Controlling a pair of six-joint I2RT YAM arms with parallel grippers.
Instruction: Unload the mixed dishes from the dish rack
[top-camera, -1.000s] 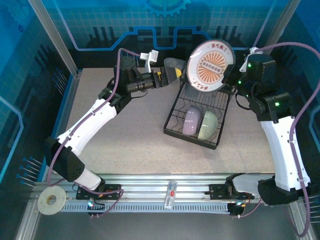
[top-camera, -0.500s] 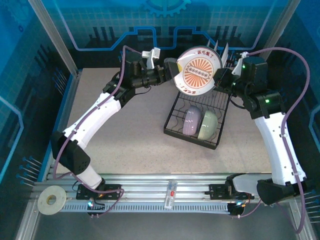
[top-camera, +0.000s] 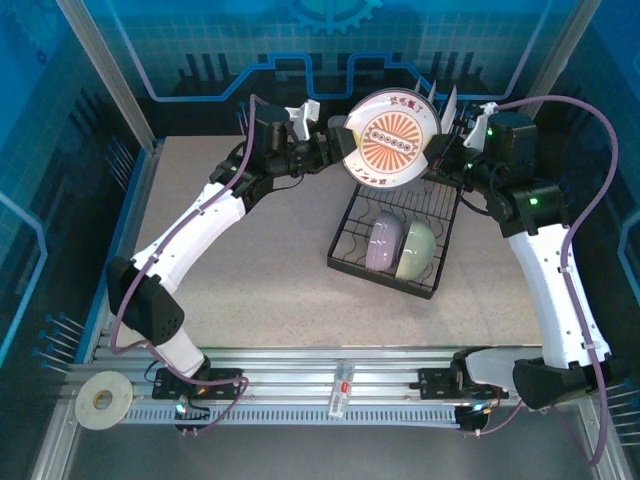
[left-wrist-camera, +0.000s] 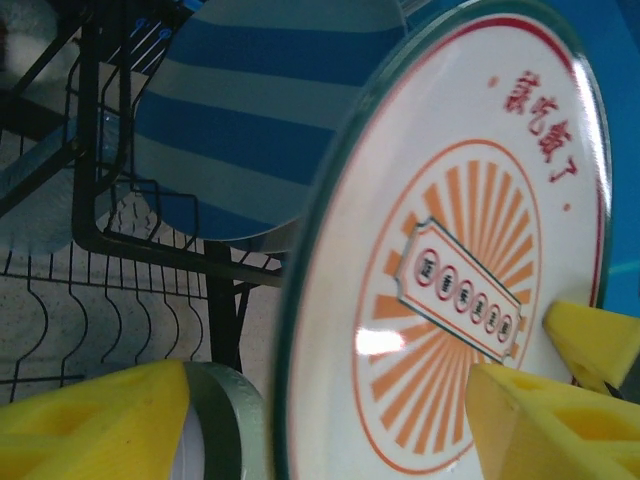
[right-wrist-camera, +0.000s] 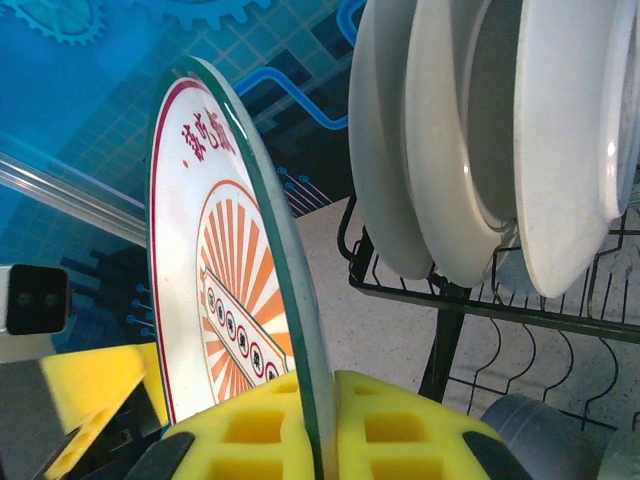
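I'm mid-handover: my right gripper (right-wrist-camera: 315, 420) is clamped on the rim of the sunburst plate (top-camera: 393, 138), which it holds upright above the back of the dish rack (top-camera: 345, 262). My left gripper (left-wrist-camera: 330, 420) straddles the plate's opposite edge, jaws apart, not gripping. Next, I judge, the left must pinch squarely before the right lets go

One sunburst plate (top-camera: 388, 138) up in the right gripper (right-wrist-camera: 320, 420). Just past its fingers, three white plates (right-wrist-camera: 450, 150) side by side, so that's four plates! Below the gripper, two bowls: one lavender bowl (top-camera: 381, 241), one pale green bowl (top-camera: 417, 248). One dish rack (top-camera: 382, 280).
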